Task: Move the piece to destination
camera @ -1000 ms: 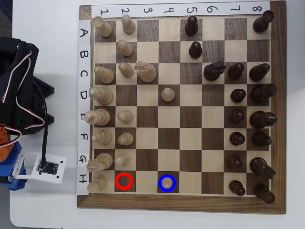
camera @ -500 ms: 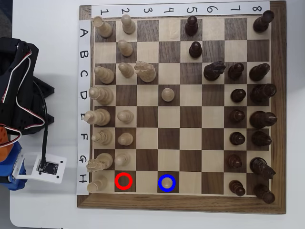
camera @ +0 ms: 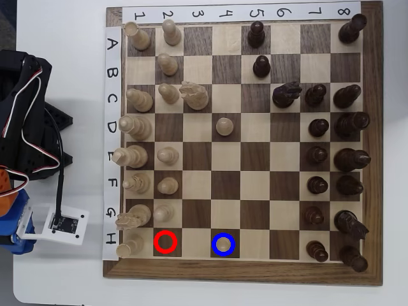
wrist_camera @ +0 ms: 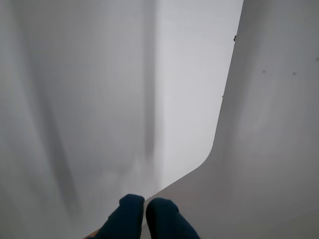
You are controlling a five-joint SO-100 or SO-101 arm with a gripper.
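only white table [camera: 64, 274], chessboard [camera: 242, 273].

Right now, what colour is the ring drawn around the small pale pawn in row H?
Blue, clearest in the overhead view: the drawn ring.

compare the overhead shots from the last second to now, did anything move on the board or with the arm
Nothing visibly changed. The pawn sits inside the blue ring, the red ring square is empty, and the arm rests off the board's left side in the overhead view. In the wrist view the gripper has its fingertips together over the bare table.
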